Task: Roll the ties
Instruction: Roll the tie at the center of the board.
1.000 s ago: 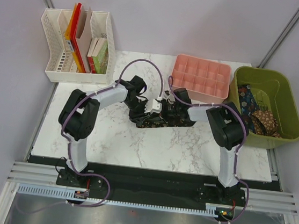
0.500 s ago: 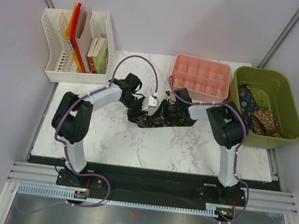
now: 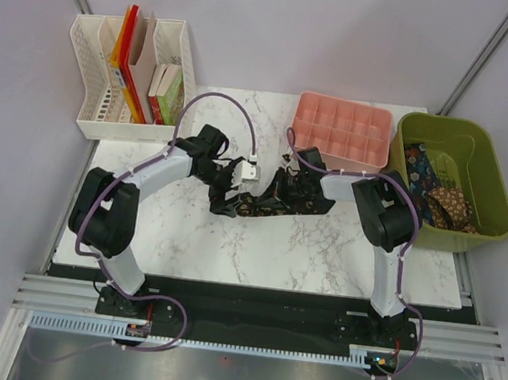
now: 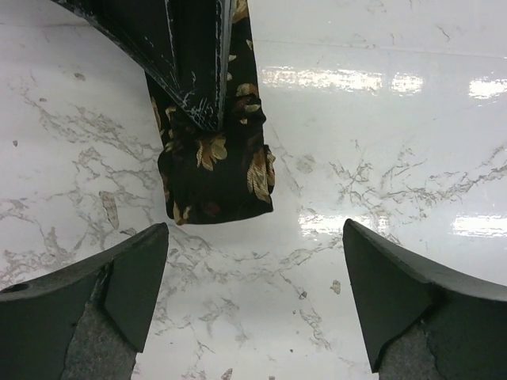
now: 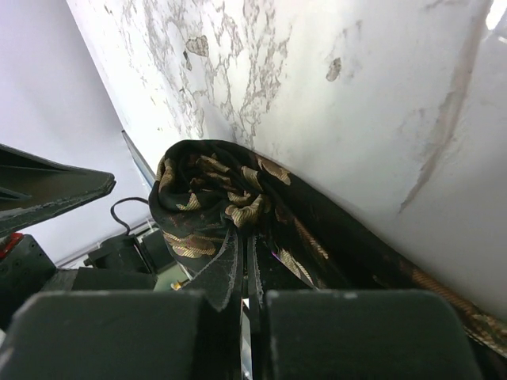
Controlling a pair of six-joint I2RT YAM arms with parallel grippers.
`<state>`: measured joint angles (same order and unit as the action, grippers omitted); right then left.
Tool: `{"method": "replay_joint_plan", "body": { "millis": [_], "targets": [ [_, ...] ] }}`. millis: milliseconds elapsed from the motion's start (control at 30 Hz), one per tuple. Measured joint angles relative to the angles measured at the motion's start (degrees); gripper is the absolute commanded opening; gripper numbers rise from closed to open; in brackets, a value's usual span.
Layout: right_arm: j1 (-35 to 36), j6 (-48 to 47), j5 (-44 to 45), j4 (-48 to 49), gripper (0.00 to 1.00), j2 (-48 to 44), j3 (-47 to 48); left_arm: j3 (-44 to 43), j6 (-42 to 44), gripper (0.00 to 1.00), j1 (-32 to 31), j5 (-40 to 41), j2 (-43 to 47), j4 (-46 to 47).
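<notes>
Our left pincer (image 4: pixel 253 241) stands wide open and holds nothing. Its two fingers (image 4: pixel 119 277) flank a bare patch of the marbled surface (image 4: pixel 396 142). Just past their tips lies the blunt, folded end of the dark tie (image 4: pixel 214 170), black with gold-brown leaves, and this pincer does not touch it.

Our right pincer (image 5: pixel 242 269) is closed on that same tie (image 5: pixel 206 198). Its thin tips nip a bunched fold, and the cloth humps up around them against the surface. In the left wrist view one of its scratched fingers (image 4: pixel 190 71) bears down on the tie from above.

In the top view we take the pink tray (image 3: pixel 341 131) as our mark. The tie (image 3: pixel 257 204) lies crumpled on the surface, on the tray's near side and off its left corner. The right pincer (image 3: pixel 282 186) is near the tie's end farther from the tray, and the left pincer (image 3: pixel 235 177) is at that same end. Just beside the tray's right side sits a green bin (image 3: pixel 497 195) with other ties (image 3: pixel 438 197) heaped in it. Well apart to the tray's left stands a white file rack (image 3: pixel 86 88) holding books.
</notes>
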<state>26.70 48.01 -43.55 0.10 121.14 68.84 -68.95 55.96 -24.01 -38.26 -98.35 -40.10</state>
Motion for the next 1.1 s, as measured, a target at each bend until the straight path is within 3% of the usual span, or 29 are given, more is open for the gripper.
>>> {"method": "replay_joint_plan", "body": {
  "millis": [233,767,1100],
  "targets": [
    [-0.2,-1.1,0.4,-0.9,0.00,-0.2,0.0,3.5,0.0,0.96,1.4,0.2,1.4,3.2],
    [-0.6,-3.9,3.4,-5.4,0.00,0.0,1.5,2.9,-0.4,0.94,1.4,0.2,-0.5,4.9],
    [3.1,-0.7,5.5,-2.0,0.00,0.5,1.6,3.9,0.7,0.91,1.4,0.8,-1.0,5.3]
  ]
}}
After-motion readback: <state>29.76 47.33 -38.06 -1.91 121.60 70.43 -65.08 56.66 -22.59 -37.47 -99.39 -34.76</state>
